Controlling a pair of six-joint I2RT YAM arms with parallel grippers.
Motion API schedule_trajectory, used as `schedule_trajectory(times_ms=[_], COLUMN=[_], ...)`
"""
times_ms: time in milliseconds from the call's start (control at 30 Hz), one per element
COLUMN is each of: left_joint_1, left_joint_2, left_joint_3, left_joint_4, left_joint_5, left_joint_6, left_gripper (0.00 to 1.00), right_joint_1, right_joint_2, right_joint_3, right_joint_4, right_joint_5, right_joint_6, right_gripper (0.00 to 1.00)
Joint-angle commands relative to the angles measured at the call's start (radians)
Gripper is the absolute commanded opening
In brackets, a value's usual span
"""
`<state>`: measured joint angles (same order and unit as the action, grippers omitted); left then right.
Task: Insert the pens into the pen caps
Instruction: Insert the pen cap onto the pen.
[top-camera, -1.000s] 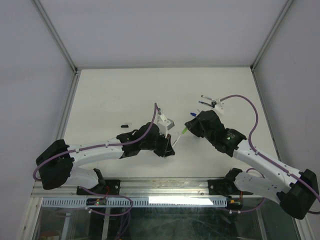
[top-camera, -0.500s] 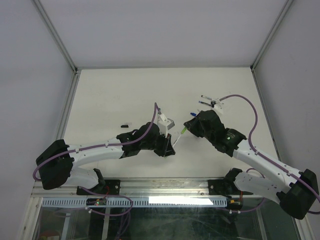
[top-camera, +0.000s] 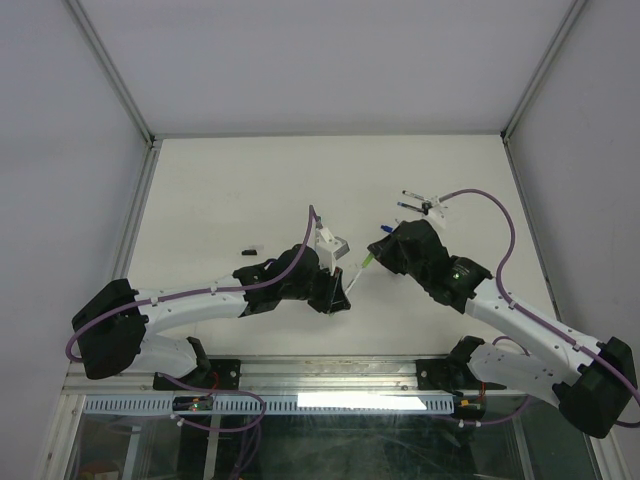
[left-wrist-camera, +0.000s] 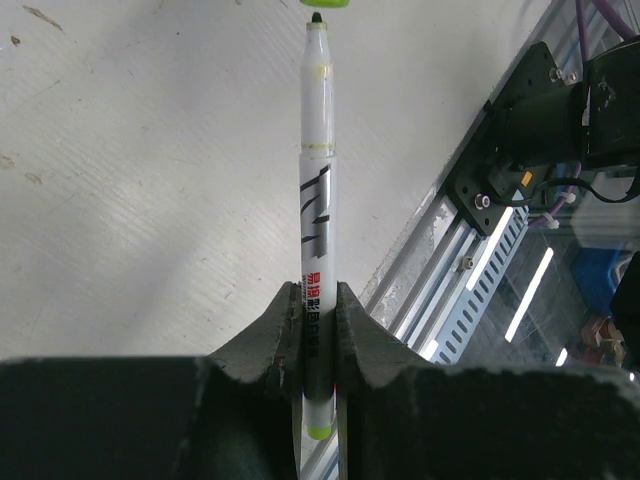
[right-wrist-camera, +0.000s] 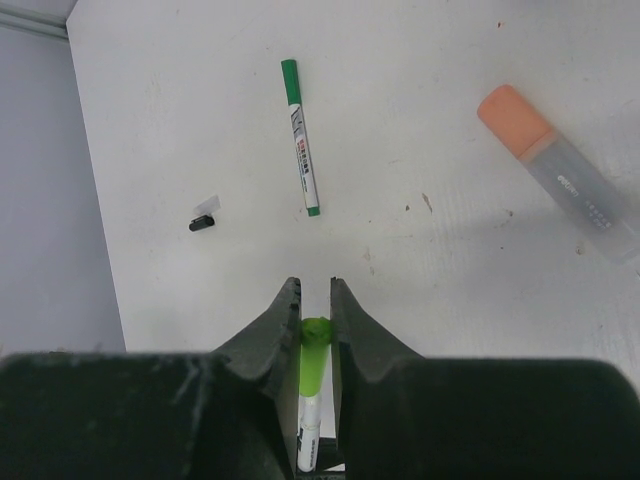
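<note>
- The white surface (top-camera: 230, 180) was scuffed. In the top view, both arms reached over its near edge.
- The left gripper (left-wrist-camera: 318, 295) was clamped on the lower barrel of a white marker (left-wrist-camera: 318, 150). The marker's bare dark tip pointed at a lime cap (right-wrist-camera: 316, 350), which the left wrist view cut off at its top edge.
- The right gripper (right-wrist-camera: 315, 290) was closed around that lime cap, with the marker's white barrel showing just beyond it. Whether tip and cap touched was hard to tell.
- An orange-capped highlighter (right-wrist-camera: 555, 170) lay on the surface, its far end cut off at the right edge.
- A green-capped pen (right-wrist-camera: 300, 140) lay well apart from it.
- A few thin pens (top-camera: 418, 206) lay beyond the right arm, too small to sort out.
- A small black cap (right-wrist-camera: 203, 222) lay near the green-capped pen.
</note>
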<state>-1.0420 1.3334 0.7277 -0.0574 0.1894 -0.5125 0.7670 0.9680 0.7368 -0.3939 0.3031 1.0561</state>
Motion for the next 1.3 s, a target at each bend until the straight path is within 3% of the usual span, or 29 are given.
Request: schedule_trajectory(times_ms=[0, 200, 1267], left_joint_1=[-0.013, -0.013, -0.013], left_joint_2=[-0.021, -0.021, -0.014], left_joint_3=[0.037, 0.04, 0.045], left_joint_4=[0.065, 0.065, 0.067], left_joint_5=[0.005, 0.007, -0.002], left_joint_6=[0.005, 0.005, 0.002], left_gripper=[0.0, 0.0, 0.0], right_joint_1=[-0.003, -0.003, -0.003], right_joint_2=[-0.025, -0.03, -0.029], right_joint_3=[0.026, 0.04, -0.003], right_joint_4=[0.011, -0.011, 0.033], right_joint_5=[0.09, 0.141, -0.03], right_joint_6=[0.041, 0.059, 0.028], right_gripper=[0.0, 0.0, 0.0])
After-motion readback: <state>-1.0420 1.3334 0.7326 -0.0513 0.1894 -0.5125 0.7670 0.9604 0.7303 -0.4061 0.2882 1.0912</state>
